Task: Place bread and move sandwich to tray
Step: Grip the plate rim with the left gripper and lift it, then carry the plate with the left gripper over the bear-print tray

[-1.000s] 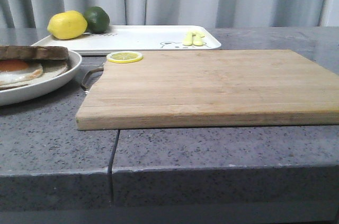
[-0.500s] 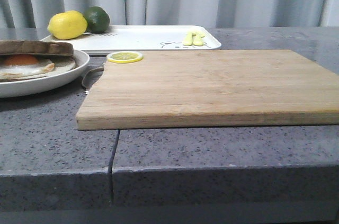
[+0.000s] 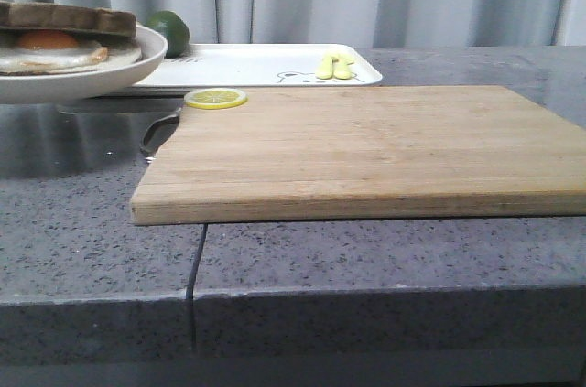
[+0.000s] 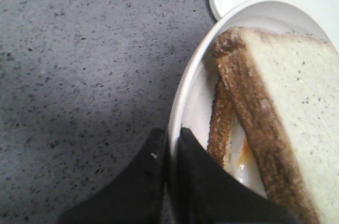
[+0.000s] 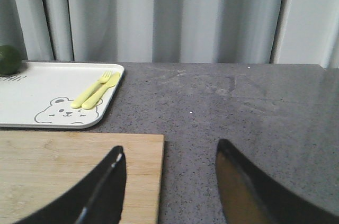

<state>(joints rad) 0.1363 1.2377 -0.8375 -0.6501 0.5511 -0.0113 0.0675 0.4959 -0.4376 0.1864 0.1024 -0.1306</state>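
Sandwich [image 3: 57,37] is riding on its plate [image 3: 92,79], lifted clear of the counter [image 3: 92,241] beside the tray [image 3: 256,65]; your left gripper [image 4: 170,147] is pinching the plate rim, while your right gripper [image 5: 169,181] is hanging wide open, empty.

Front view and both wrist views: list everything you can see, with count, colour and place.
sandwich: one, brown-crusted bread over a fried egg, on the plate.
plate: one, white, lifted above the counter at front left.
tray: one, white with a bear drawing, at the back.
avocado: one, dark green, on the tray's left end.
fork and knife: one each, pale yellow, on the tray's right part.
lemon slice: one, yellow, on the board's back left corner.
cutting board: one, wooden, centre.
left hand: shut on the plate's rim.
right hand: open, empty.
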